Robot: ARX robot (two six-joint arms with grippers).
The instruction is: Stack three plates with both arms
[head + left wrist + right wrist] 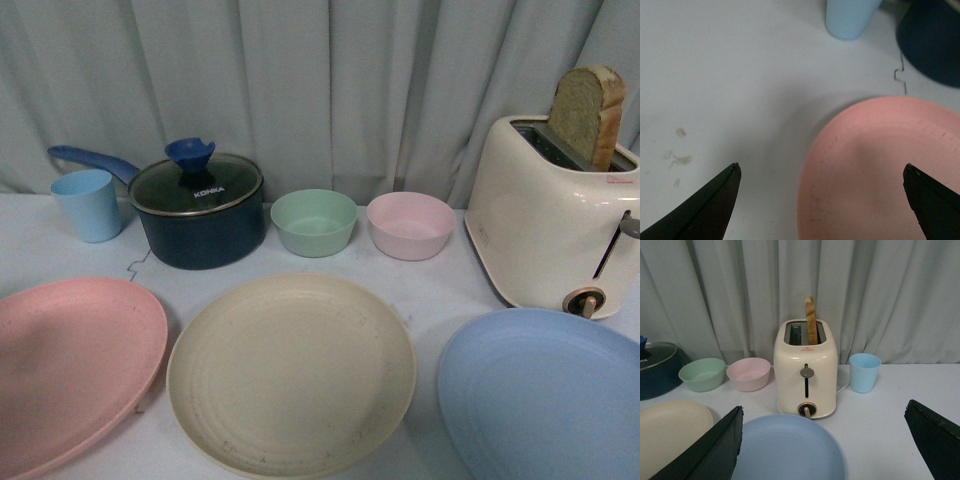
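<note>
Three plates lie in a row along the table's near edge: a pink plate [70, 365] at the left, a cream plate [290, 375] in the middle, a light blue plate [545, 395] at the right. No arm shows in the front view. My left gripper [821, 172] is open and empty, hovering over the pink plate's [880, 170] edge. My right gripper [822, 412] is open and empty above the light blue plate [785, 450], with the cream plate [670, 432] off to one side.
Behind the plates stand a light blue cup [88, 204], a dark blue lidded pot [200, 210], a green bowl [314, 222], a pink bowl [410, 225] and a cream toaster [550, 225] with a bread slice. A second blue cup [864, 372] stands beside the toaster.
</note>
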